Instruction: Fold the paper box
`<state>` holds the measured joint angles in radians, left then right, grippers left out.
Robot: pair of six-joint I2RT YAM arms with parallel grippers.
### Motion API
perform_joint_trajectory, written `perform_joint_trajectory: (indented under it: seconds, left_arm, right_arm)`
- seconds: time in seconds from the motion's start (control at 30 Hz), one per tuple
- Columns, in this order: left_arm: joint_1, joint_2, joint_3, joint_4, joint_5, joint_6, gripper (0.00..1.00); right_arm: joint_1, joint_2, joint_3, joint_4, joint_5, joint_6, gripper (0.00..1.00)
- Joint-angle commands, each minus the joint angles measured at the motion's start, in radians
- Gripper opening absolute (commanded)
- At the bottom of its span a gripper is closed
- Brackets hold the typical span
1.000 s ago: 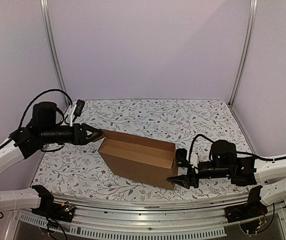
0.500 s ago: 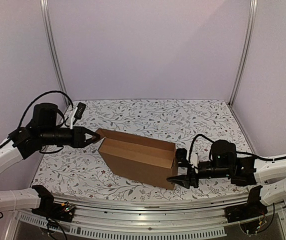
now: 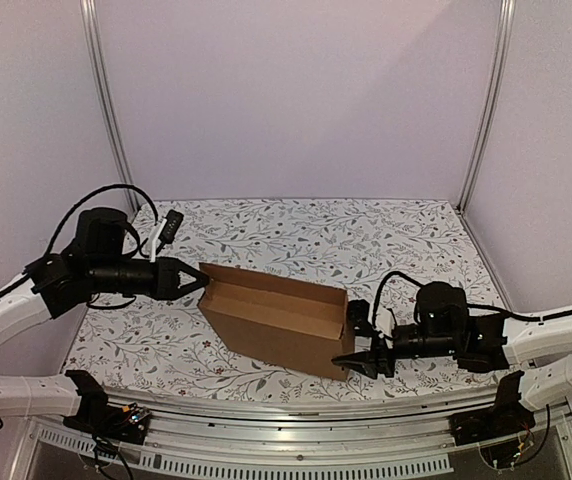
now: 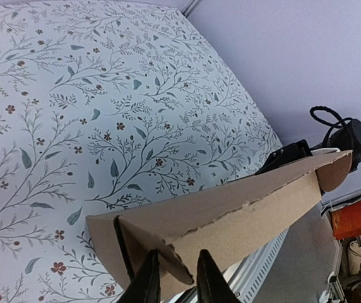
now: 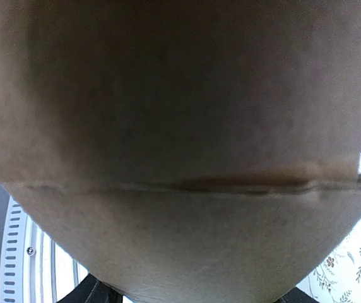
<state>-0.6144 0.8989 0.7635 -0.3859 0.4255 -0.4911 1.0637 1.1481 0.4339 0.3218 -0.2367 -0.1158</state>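
– Brown cardboard, plain and thin: the paper box (image 3: 276,318) is held open-topped above the floral tablecloth (image 3: 416,250), near the front edge, between the two arms.

– How will it handle?

– Light, I'd judge, and stiff only along its creases. The walls will likely bow or dent if squeezed mid-panel.

– So where should it be held?

– At edges and fold lines. The left gripper (image 3: 198,283) is at the box's left end. In its wrist view the fingers (image 4: 147,283) sit nearly together with the tip of an end flap (image 4: 168,262) between them, so it looks pinched.

– And the right?

– The right gripper (image 3: 349,358) is low at the near right corner, against the wall. Its camera sees mostly cardboard, but its jaws are parted.
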Motion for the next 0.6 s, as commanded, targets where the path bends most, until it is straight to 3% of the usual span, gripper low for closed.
perform_joint_trajectory:
  seconds: [0.0, 0.37, 0.57]
  left_arm:
    - [-0.033, 0.029, 0.004, 0.019, -0.015, 0.001, 0.19]
    - [-0.036, 0.04, 0.066, -0.126, -0.146, 0.09, 0.21]
    - [-0.036, 0.052, 0.069, -0.126, -0.135, 0.087, 0.21]
  right_arm:
    - [-0.008, 0.014, 0.005, 0.039, 0.024, -0.012, 0.23]
    - [-0.008, -0.009, -0.018, 0.037, 0.035, -0.012, 0.23]
    - [-0.007, -0.013, -0.021, 0.039, 0.034, -0.007, 0.23]
